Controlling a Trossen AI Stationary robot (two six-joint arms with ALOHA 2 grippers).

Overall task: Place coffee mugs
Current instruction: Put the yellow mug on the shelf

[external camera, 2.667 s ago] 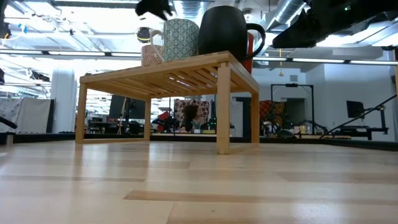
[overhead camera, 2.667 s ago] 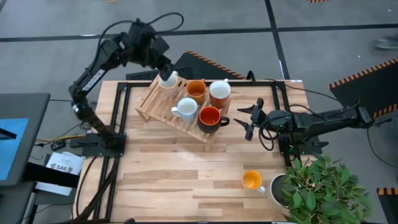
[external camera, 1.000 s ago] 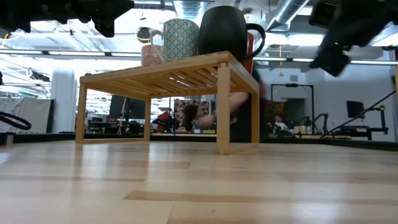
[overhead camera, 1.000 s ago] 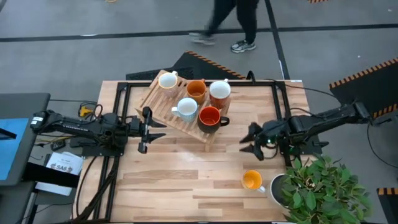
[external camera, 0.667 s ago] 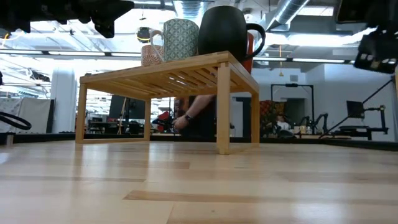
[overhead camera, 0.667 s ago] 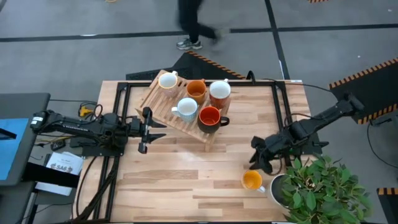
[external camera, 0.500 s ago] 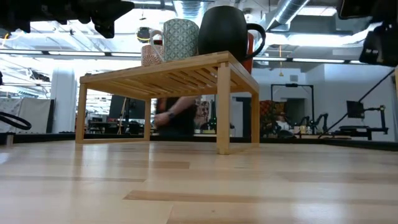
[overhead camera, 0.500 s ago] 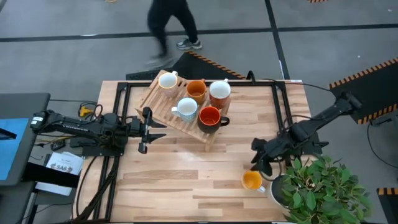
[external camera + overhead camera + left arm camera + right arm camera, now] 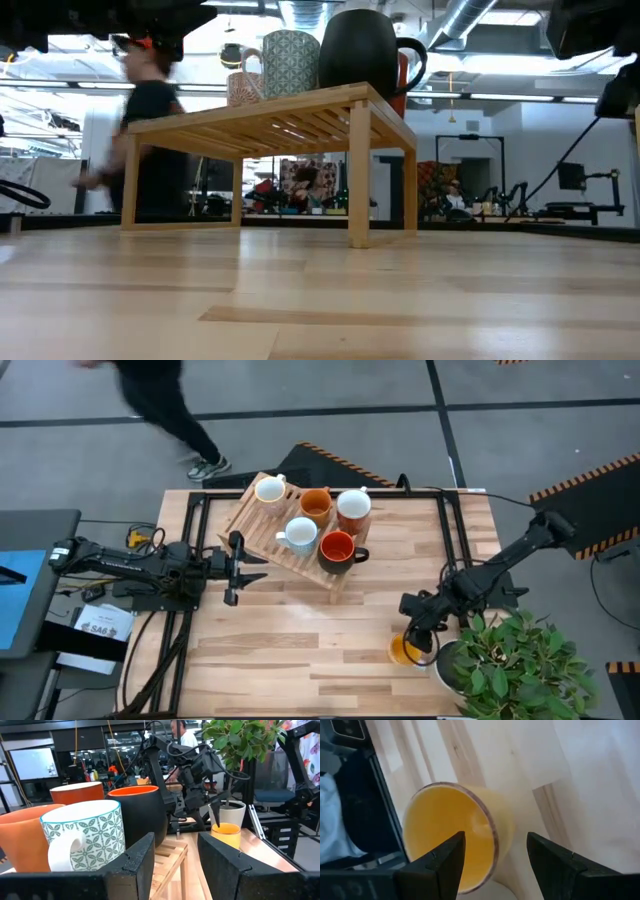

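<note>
Your right gripper (image 9: 413,635) hangs with fingers spread, holding nothing, directly over the bright orange-yellow ceramic mug (image 9: 454,836) just beside the white plant pot (image 9: 228,814). Straddle one wall of the mug, then close. The left gripper (image 9: 237,555), open and empty, waits beside the slatted wooden rack (image 9: 262,525).

We see a light wooden table (image 9: 300,650). At its twelve o'clock edge stands a slatted wooden rack (image 9: 262,528), resting directly on the boards. Toward four o'clock the bright orange-yellow mug (image 9: 403,651) sits on the tabletop, just beside the white plant pot (image 9: 445,663) at the edge.
</note>
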